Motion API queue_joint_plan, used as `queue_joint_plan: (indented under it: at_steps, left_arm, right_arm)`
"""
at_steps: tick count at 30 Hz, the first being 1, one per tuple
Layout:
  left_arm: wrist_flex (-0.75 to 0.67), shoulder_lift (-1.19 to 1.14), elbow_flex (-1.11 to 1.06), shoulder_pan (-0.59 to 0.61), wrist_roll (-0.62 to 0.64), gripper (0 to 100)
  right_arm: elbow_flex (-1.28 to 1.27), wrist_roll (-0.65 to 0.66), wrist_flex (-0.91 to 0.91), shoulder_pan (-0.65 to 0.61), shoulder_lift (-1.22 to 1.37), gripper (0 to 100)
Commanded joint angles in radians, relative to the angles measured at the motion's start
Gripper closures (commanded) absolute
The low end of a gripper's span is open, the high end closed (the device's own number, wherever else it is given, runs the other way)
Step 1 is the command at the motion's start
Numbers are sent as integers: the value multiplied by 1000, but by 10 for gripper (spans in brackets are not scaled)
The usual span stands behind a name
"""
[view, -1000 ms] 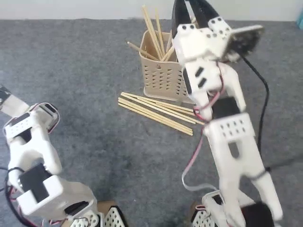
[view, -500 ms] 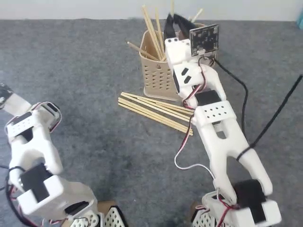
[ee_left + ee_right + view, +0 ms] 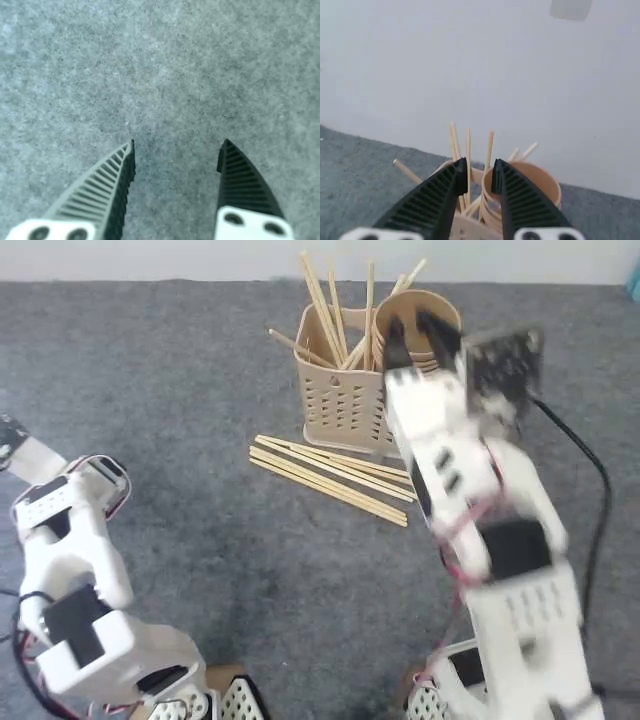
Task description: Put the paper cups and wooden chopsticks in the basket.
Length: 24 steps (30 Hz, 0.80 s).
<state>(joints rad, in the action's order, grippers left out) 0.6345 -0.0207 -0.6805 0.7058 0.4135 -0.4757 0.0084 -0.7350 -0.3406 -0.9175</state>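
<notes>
From above, the right claw (image 3: 415,330) hangs just over the basket (image 3: 340,400), on the side where a paper cup (image 3: 425,308) sits inside it. Its two dark fingers (image 3: 394,335) stand a little apart, and nothing shows between them. Both fingertips lie over the open mouth of the cup. Just to one side of this claw, a bunch of upright chopsticks (image 3: 325,300) leans out of the basket at several angles. Below the claw, at the foot of the basket, loose chopsticks (image 3: 330,475) lie in a flat bundle on the grey carpet (image 3: 180,370). They touch the basket's base or lie just beside it. The left arm (image 3: 70,560) sits well apart from the basket, at the near left corner.

In the left wrist view, the left claw (image 3: 175,150) is spread wide and holds nothing. Both ribbed fingers (image 3: 117,180) point at bare carpet (image 3: 150,60).

In the right wrist view, the right claw (image 3: 480,167) shows a narrow gap between its fingers (image 3: 450,195), with nothing pinched. Straight beyond the tips stand the chopsticks (image 3: 468,150) and the cup (image 3: 532,180), one beside the other, with a pale wall (image 3: 470,60) behind them.
</notes>
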Motion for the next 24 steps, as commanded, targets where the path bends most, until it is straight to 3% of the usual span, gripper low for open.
queue_joint_plan:
  at_steps: [1, 4, 10, 13, 19, 24]
  left_arm:
    - [8, 15, 42, -9, 5, 743]
    - [8, 43, 22, -20, 3, 743]
    - [-127, 304, -229, -110, -91, 743]
    - [-219, 505, -404, -187, -114, 743]
    - [-253, 789, -598, -328, -176, 753]
    - [-255, 796, -582, -417, -176, 904]
  right_arm:
    - [11, 14, -288, -2, -124, 911]
    - [11, 3, -415, 35, -134, 911]
    - [-104, -229, -446, 197, -137, 919]
    - [-226, -318, -357, 237, -137, 991]
    - [-485, -396, -140, 277, -136, 991]
    - [-721, -402, 125, 280, -128, 991]
